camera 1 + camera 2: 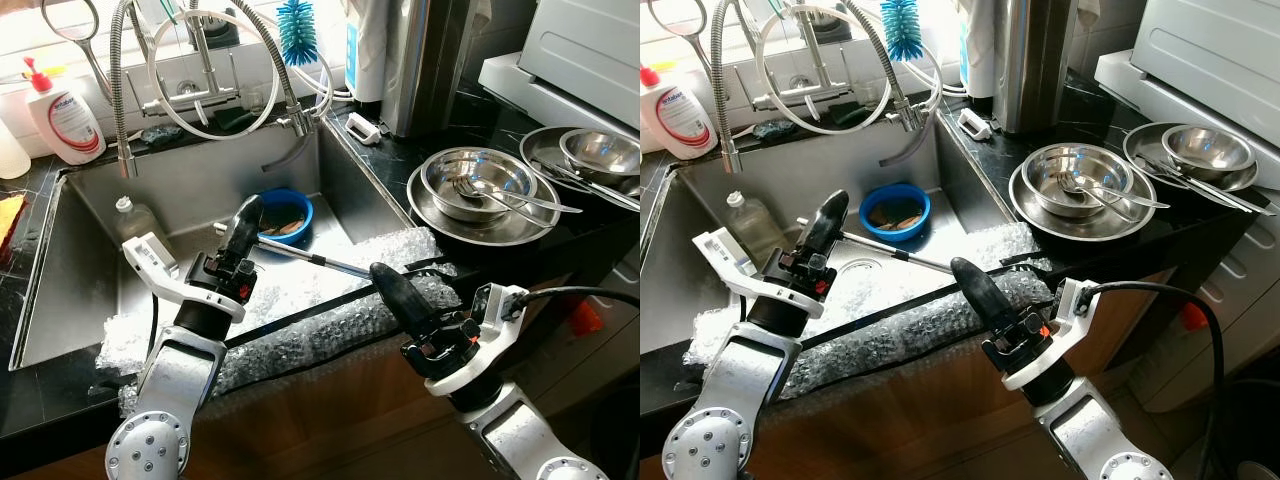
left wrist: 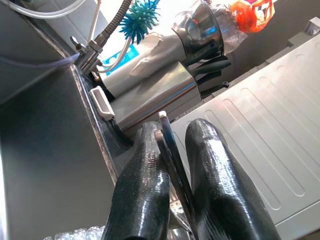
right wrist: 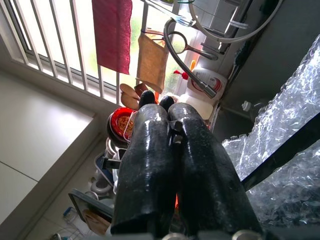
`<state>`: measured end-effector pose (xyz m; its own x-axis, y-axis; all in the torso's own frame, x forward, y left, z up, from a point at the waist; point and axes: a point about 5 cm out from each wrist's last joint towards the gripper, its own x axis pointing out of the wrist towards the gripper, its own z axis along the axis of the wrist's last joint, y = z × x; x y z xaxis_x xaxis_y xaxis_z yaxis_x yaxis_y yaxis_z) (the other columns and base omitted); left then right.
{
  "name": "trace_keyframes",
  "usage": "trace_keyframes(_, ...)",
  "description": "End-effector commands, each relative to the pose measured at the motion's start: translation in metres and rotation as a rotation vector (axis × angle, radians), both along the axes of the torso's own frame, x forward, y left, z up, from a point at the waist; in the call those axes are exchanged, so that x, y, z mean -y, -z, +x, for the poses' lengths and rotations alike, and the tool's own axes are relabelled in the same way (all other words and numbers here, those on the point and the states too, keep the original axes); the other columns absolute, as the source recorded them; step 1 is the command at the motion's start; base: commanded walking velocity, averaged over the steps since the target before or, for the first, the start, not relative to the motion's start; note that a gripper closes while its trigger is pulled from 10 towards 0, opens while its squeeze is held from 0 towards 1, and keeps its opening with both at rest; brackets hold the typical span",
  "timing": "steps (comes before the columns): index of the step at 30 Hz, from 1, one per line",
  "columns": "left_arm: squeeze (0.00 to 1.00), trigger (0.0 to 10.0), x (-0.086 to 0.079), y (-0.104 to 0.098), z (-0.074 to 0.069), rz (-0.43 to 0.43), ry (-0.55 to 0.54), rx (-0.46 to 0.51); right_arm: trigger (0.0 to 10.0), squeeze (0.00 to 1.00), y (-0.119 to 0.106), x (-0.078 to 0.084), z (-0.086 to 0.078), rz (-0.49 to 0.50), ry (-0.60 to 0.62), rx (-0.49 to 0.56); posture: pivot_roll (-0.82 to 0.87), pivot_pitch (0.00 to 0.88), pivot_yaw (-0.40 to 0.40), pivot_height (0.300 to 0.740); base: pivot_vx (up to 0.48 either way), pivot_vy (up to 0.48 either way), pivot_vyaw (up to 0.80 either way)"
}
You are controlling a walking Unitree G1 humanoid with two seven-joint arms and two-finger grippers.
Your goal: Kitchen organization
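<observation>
Nearest the camera, the right tool [image 1: 965, 275] is held over the bubble wrap [image 1: 330, 325] that is draped across the front edge of the sink [image 1: 90, 215]; its fingers are pressed together on one end of a long thin metal utensil. Just beyond and to the left, the left tool [image 1: 243, 222] is clamped on the other end of this utensil [image 1: 305, 256], whose handle runs out level over the sink towards the right. In the left wrist view a thin flat strip is seen pinched between the two fingers [image 2: 145, 180].

The step in hand is judged to be the carrying of this utensil out of the sink. Next, a swing to the right is called for, over the sink wall to the desk [image 1: 400, 150], where the steel bowls and plate [image 1: 478, 190] already hold cutlery; the long handle must be kept from snagging the hose.

Farther back in the basin a blue bowl [image 1: 284, 214] and a small bottle [image 1: 138, 220] remain.
</observation>
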<state>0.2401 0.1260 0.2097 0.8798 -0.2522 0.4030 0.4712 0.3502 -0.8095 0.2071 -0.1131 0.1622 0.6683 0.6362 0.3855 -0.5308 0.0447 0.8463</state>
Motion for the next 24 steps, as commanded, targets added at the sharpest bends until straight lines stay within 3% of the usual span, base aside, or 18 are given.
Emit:
trace_keyframes(1,0.0,0.0,0.003,0.001,-0.003,-0.008,-0.006,-0.021,10.0,0.0,-0.002,0.0,0.001,0.004,0.011,0.009,-0.14,0.062,0.094,0.74,0.0,0.0,0.0)
trace_keyframes(10,0.0,0.0,0.004,0.002,-0.004,0.009,0.015,-0.033,10.0,0.0,-0.004,0.015,0.018,0.002,0.196,-0.016,-0.14,0.068,0.093,0.74,0.0,0.0,0.0)
trace_keyframes(22,0.0,0.0,0.002,-0.001,-0.004,-0.002,0.005,-0.028,10.0,0.0,-0.003,0.014,0.024,-0.045,0.233,-0.022,-0.14,0.068,0.091,0.74,0.0,0.0,0.0)
trace_keyframes(23,0.0,0.0,0.002,-0.001,-0.003,-0.004,0.001,-0.028,10.0,1.0,-0.003,0.014,0.024,-0.047,0.23,-0.02,-0.14,0.068,0.091,0.74,0.0,0.0,0.0)
trace_keyframes(24,0.0,0.0,0.001,-0.001,-0.003,-0.006,-0.001,-0.028,10.0,1.0,-0.003,0.014,0.024,-0.048,0.227,-0.019,-0.14,0.068,0.091,0.74,0.0,0.0,0.0)
